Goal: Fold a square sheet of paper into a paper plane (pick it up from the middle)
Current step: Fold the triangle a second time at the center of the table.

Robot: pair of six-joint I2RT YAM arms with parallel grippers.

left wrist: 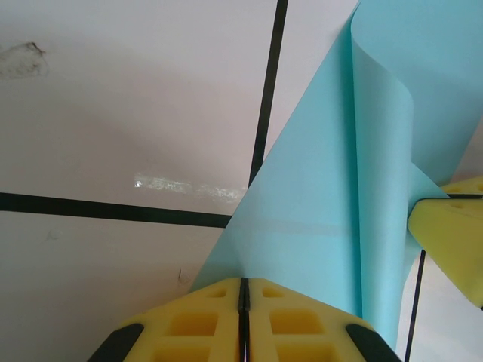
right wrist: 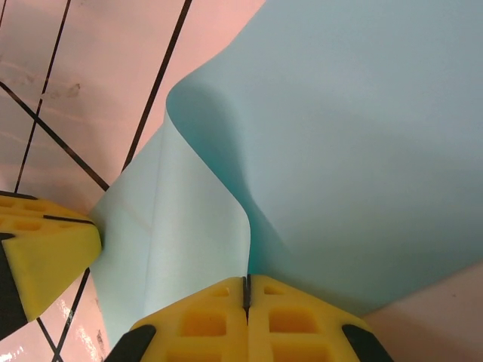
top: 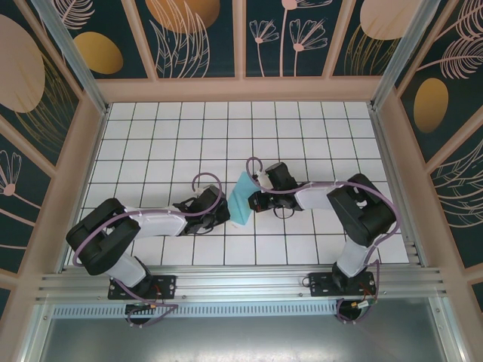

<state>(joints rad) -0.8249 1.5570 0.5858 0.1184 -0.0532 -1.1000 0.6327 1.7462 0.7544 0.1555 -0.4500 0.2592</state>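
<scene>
Inside left pincer [left wrist: 243, 282], nothing yet

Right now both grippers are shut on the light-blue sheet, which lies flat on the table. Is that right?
Not flat: the left wrist view shows the square sheet of paper bowed into a raised curl. Only the right gripper is shut on it; the left gripper is still part open.

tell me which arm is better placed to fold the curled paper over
Probably right: the right fingers pinch the curled-over part of the square sheet of paper, while the left fingers are at its flatter edge, not yet clamping it.
</scene>
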